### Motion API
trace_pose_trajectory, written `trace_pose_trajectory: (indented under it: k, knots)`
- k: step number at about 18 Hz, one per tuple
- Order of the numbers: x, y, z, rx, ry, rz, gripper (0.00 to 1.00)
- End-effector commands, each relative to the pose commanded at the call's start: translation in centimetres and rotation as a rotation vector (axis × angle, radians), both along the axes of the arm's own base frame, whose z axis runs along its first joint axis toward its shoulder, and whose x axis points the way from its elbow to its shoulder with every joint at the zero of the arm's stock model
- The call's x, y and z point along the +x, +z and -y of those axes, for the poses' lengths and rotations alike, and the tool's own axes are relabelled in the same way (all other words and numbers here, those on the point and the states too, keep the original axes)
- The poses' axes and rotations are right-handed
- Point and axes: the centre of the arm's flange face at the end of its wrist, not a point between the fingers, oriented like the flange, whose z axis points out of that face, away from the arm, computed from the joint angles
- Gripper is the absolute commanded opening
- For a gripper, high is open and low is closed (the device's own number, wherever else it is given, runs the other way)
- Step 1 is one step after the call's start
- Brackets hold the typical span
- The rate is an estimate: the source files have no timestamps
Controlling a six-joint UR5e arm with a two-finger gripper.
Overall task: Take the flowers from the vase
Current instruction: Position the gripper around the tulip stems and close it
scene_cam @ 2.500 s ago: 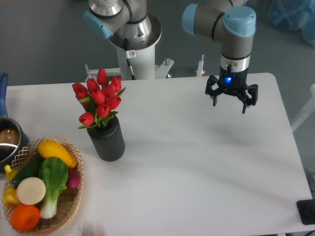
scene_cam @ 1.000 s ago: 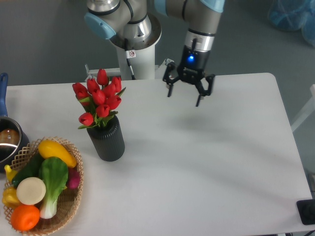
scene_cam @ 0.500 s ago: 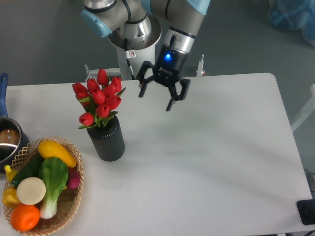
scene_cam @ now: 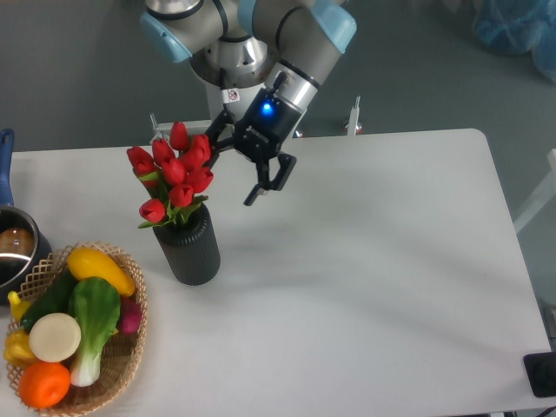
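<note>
Nearest you, at the table's (scene_cam: 365, 330) front left corner, a wicker basket (scene_cam: 122, 365) of toy vegetables sits close to the edge, with a dark pot (scene_cam: 16, 252) just behind it at the left rim. Right of the basket and a little farther back stands the vase (scene_cam: 188, 248), upright, apart from the basket, with the flowers (scene_cam: 174, 178) seated in its mouth and their red buds fanning up and back. From the vase rightward you have bare white tabletop all the way to the right edge and front edge. Farther back, the gripper (scene_cam: 233, 167) hangs tilted just beside the bouquet's upper right, its fingers (scene_cam: 254, 193) spread apart with nothing between them; one fingertip looks very near the rightmost buds, though you cannot tell if it touches. Behind it, the robot's base column (scene_cam: 236, 87) rises at the table's rear edge.
</note>
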Motion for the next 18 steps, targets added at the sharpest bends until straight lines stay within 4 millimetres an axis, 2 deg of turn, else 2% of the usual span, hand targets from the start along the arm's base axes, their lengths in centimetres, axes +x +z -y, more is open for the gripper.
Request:
trace_pose_trajectory:
  k: [3, 10, 13, 18]
  knots:
    - [-0.6, -0.7, -0.1, 0.013, -0.049, -0.072, 1.00]
    - [-2.0, -0.7, 0.3, 0.010, -0.027, -0.073, 1.00]
    - [-1.2, -1.2, 0.1, 0.018, -0.035, -0.044, 1.00]
    - [1.4, -2.3, -1.2, 0.078, -0.082, 0.041, 1.00]
